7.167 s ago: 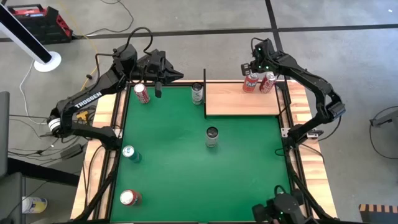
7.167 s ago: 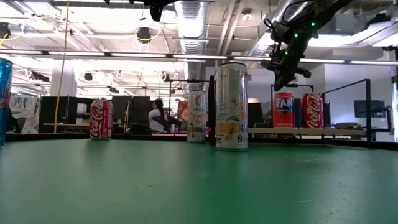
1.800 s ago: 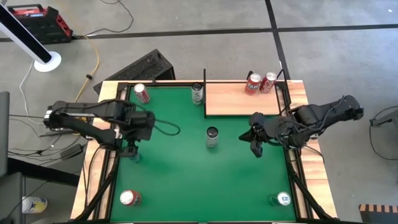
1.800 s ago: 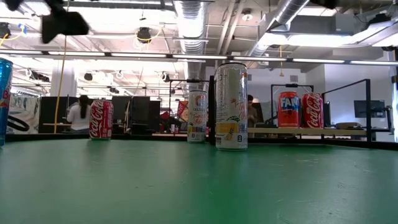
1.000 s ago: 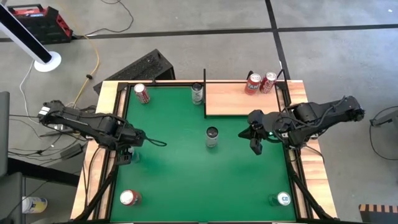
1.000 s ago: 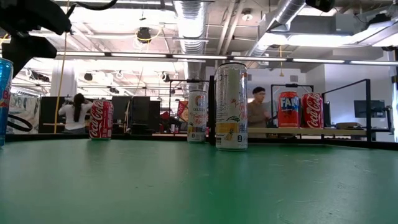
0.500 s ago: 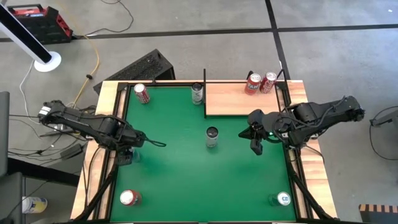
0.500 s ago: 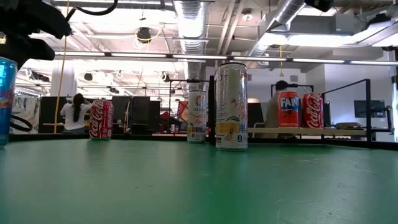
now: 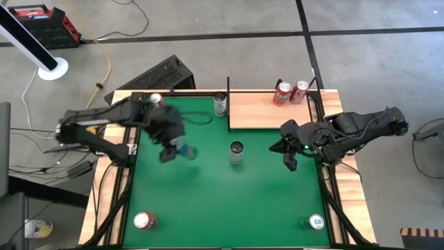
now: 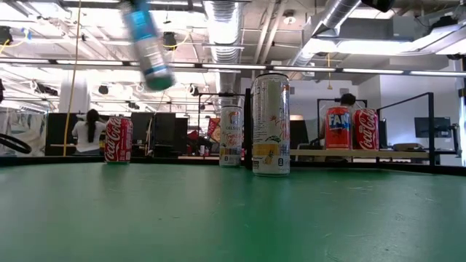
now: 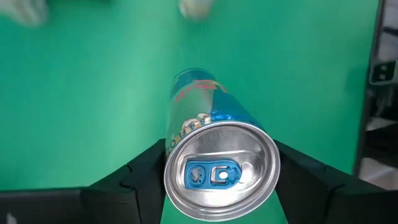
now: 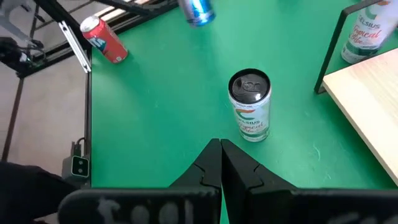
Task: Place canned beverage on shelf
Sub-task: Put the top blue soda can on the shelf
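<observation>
Blue can clamped between left fingers, now lifted off the surface, right fingers pressed together, moved sideways.

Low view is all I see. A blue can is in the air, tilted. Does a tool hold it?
Observer: Yes. The left tool grips the blue can, one finger on each side near its top.
Operator: Where is it above the table?
Observer: In the high view it is over the green surface, to the left of the silver can in the middle.
Operator: And the right tool?
Observer: The right tool is shut and empty, near the front edge of the shelf.
</observation>
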{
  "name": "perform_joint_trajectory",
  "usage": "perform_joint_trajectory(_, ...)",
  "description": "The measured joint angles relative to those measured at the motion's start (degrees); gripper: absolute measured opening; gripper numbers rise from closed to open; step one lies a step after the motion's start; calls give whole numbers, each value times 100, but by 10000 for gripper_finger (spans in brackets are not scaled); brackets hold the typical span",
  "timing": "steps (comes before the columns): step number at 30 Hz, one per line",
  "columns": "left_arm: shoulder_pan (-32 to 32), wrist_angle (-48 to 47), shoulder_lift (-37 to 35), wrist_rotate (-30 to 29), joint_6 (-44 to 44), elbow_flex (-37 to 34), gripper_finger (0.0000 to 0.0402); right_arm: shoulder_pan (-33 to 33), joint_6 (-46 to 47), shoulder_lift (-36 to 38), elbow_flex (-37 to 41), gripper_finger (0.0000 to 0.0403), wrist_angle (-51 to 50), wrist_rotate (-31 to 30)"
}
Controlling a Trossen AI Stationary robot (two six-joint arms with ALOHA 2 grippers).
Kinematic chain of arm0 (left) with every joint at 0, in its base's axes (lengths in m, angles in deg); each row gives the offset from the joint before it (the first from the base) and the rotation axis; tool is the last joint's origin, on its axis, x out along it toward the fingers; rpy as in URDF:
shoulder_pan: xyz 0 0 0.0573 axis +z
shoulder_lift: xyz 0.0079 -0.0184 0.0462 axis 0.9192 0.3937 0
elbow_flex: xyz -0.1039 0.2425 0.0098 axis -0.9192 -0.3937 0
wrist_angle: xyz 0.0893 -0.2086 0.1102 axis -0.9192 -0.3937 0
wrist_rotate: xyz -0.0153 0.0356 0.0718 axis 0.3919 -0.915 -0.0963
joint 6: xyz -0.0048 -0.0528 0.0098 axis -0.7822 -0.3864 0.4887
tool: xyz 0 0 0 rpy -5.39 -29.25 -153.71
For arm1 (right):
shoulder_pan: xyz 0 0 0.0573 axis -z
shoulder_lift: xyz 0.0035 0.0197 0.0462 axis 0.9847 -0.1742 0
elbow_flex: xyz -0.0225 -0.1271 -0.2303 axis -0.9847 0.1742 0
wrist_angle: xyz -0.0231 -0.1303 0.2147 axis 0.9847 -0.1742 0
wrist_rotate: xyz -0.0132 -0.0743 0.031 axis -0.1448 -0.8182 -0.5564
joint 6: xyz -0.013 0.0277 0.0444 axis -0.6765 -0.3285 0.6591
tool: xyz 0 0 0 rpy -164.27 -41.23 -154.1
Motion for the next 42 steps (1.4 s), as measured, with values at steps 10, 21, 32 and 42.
perform_joint_trajectory(10, 1064, -640, 2861, -57, 2089, 4675, 221, 112, 132, 273, 0, 25, -14, -421)
perform_joint_trajectory(21, 1768, 2173, 3730, 814, 2446, 3529, 221, 526, 214, 294, -2, 25, -424, -873)
perform_joint_trajectory(32, 1824, 2700, 4840, 791, 2378, 3855, 221, 1560, 197, 245, 0, 25, -748, -909)
perform_joint_trajectory(42, 1852, 2468, 4855, 426, 2472, 3811, 221, 3610, -687, -623, 133, 24, -703, 359)
